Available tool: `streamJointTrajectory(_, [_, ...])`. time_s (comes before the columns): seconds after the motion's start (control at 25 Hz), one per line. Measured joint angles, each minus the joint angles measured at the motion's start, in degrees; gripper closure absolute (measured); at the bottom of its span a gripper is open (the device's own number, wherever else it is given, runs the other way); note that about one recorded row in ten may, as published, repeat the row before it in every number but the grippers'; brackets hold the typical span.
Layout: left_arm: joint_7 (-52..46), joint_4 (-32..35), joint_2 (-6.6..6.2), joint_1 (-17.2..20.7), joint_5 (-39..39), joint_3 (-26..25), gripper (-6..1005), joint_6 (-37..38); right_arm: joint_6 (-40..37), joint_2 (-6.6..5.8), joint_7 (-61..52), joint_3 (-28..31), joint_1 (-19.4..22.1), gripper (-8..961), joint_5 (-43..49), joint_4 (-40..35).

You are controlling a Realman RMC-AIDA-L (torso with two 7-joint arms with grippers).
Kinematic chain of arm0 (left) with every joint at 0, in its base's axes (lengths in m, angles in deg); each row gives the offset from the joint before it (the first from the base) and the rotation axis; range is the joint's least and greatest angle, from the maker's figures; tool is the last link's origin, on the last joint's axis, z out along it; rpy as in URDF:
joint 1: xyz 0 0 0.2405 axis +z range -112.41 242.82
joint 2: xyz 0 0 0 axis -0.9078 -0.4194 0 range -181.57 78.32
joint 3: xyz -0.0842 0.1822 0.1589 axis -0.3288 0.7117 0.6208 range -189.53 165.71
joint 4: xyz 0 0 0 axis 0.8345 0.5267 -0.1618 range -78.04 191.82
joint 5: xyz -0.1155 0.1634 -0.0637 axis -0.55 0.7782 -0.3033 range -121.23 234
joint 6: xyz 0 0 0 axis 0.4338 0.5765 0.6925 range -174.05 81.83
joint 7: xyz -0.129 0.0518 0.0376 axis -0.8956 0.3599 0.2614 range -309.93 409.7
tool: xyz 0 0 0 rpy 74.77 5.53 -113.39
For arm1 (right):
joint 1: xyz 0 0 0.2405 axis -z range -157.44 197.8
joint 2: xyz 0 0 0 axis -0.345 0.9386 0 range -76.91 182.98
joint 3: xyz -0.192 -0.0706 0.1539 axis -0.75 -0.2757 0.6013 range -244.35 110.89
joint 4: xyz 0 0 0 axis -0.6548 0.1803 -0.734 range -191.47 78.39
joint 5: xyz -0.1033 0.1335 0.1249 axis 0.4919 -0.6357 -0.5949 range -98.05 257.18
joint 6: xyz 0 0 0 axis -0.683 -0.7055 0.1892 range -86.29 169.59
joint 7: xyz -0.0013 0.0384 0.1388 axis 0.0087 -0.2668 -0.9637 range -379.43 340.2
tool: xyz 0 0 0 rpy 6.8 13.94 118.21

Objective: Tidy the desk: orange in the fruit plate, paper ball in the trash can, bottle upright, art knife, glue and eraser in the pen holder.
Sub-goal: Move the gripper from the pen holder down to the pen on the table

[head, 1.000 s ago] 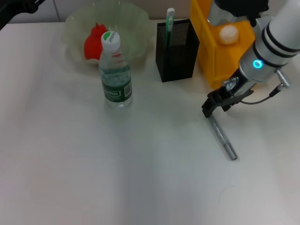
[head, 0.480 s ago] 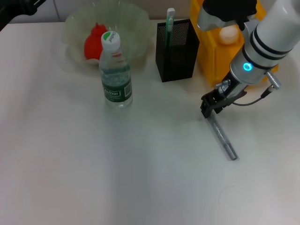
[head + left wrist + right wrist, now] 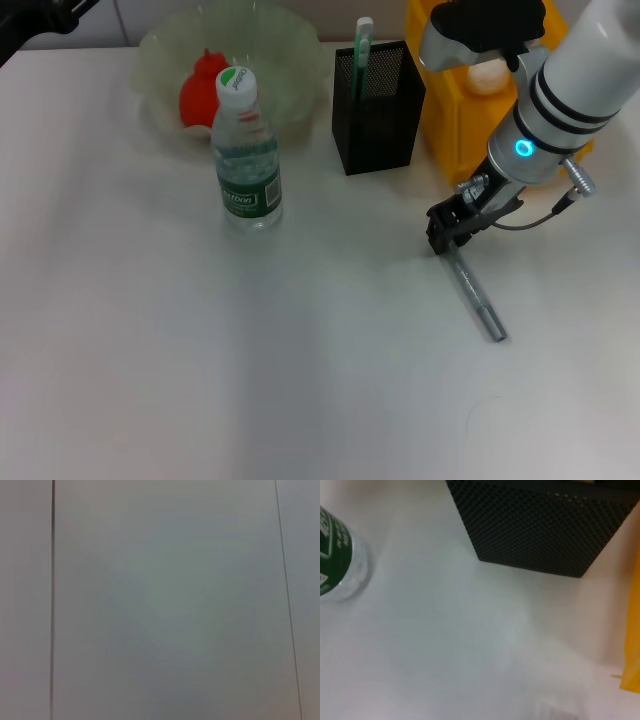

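At the glue's point(image 3: 474, 293) far end, right gripper point(image 3: 447, 229) has crept left and lower over 1 s; finger state unclear. Grasp looks imminent; left arm parked.

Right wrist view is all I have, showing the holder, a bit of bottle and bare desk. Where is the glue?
Observer: The glue lies flat on the desk in the head view, with the right tool at its far end.
Operator: Is the knife put away?
Observer: Yes, the knife stands in the holder.
Operator: And the bottle, is it up?
Observer: The bottle stands upright, cap on top, in front of the plate that holds the orange.
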Motion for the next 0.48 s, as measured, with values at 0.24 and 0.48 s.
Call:
streamJointTrajectory(0.24, [0.0, 0.0, 0.0, 0.02, 0.0, 0.0, 226, 0.06, 0.04, 0.0, 0.02, 0.01, 0.13, 728, 0.0, 0.05])
streamJointTrajectory(0.48, [0.0, 0.0, 0.0, 0.02, 0.0, 0.0, 226, 0.09, -0.35, -0.13, 0.55, 0.45, 0.95, 803, -0.99, -0.44])
